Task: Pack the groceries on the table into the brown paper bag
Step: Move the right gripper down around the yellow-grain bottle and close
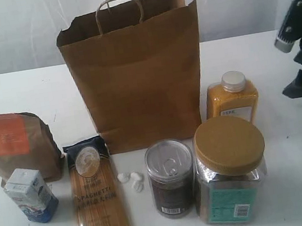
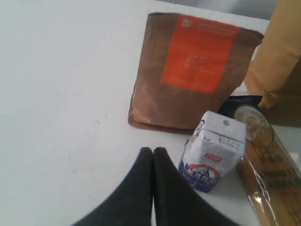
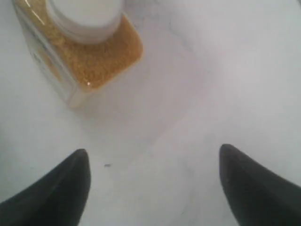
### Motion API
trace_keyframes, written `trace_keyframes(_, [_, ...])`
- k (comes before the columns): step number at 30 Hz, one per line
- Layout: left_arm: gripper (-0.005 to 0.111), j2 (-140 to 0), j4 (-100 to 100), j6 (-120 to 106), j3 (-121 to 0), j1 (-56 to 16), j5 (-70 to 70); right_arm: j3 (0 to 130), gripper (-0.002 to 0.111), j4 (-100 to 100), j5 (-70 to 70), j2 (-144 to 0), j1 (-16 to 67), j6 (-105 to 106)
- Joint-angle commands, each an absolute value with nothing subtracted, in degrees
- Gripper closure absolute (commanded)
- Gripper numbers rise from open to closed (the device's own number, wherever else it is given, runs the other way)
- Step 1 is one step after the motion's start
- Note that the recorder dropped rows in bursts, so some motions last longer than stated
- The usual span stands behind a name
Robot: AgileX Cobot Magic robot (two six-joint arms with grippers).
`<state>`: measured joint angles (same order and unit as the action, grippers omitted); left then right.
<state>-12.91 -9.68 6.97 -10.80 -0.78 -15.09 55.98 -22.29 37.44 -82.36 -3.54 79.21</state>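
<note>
Two empty pairs: left fingers [image 2: 136, 188] pressed together, right fingers [image 3: 61, 188] spread wide (yellow spice bottle [image 3: 94, 56] nearby).

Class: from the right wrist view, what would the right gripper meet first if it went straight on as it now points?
Probably bare table: the open right gripper aims past the yellow spice bottle, off to one side. Depth is unclear.

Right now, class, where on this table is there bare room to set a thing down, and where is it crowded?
Bare: table left of the bag, behind the pouch; also right of the spice bottle and gold-lid jar. Crowded: the front row, from carton and spaghetti to gold-lid jar.
</note>
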Motion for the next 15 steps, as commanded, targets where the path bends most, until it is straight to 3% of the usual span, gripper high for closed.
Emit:
trace_keyframes(1, [0.107,-12.65,-11.81,9.22,-9.1,-0.7,-15.27,56.2,0.028,-23.14,31.05,-83.91,0.14,94.74])
trace_keyframes(15, [0.107,-12.65,-11.8,9.22,-9.1,-0.7,-15.04,56.2,0.028,-25.05,21.46,-90.39,4.01,97.5])
